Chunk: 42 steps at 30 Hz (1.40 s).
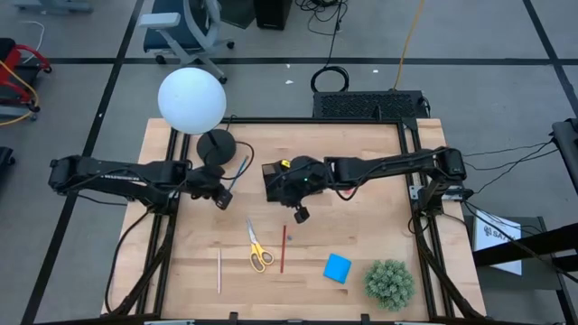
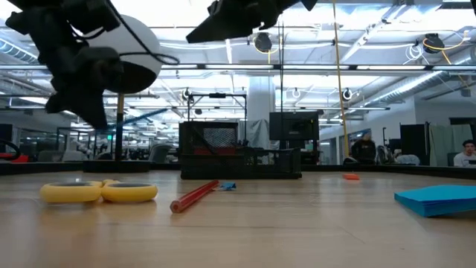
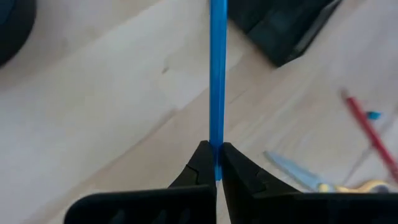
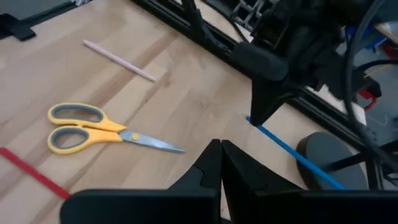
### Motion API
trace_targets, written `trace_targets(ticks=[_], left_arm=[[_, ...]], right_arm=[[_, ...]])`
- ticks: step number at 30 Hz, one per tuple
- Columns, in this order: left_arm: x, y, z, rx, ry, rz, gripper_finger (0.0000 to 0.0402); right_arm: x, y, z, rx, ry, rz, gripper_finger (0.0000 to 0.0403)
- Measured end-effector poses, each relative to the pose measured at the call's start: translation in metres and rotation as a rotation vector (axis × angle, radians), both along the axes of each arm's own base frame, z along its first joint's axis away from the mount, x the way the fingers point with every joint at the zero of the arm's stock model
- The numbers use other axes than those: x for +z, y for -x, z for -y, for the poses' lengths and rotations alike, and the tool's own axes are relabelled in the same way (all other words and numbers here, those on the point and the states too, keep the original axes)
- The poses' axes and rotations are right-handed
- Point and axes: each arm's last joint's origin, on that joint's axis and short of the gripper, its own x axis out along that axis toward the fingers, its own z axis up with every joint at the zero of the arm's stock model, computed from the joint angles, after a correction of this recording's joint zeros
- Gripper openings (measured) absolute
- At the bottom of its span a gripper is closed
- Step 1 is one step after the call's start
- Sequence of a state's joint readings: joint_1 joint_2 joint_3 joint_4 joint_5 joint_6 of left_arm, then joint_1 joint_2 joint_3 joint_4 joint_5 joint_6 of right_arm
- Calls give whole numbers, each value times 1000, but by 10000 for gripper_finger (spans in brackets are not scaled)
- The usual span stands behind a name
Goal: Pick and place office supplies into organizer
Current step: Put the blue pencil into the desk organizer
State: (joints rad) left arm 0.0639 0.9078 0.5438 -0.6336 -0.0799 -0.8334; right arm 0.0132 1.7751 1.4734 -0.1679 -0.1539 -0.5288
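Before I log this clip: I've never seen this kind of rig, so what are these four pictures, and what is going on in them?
Two dark robot arms work at a wooden table. One picture looks straight down, one looks level across the tabletop, and two come from cameras on the arms' wrists.

The left pincer is shut on a blue pen, held above the table. The right pincer is shut and holds nothing; it hangs beside the black organizer.

On the table lie yellow-handled scissors, a red pencil, a pale pencil, a blue notepad, a green spiky ball and a lamp.
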Motion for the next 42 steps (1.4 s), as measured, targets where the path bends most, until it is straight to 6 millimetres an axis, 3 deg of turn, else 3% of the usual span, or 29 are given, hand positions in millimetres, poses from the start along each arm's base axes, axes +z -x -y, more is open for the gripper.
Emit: trace_targets(ticks=[18, 32, 42], left_arm=[[21, -9, -1, -160, -154, 236, 0], [37, -20, -1, -264, -284, 418, 0], [50, -27, 0, -361, -377, 558, 0]], right_arm=[[26, 14, 14, -149, -48, 51, 0], [54, 31, 28, -271, -198, 110, 0], [56, 36, 32, -413, -201, 100, 3]])
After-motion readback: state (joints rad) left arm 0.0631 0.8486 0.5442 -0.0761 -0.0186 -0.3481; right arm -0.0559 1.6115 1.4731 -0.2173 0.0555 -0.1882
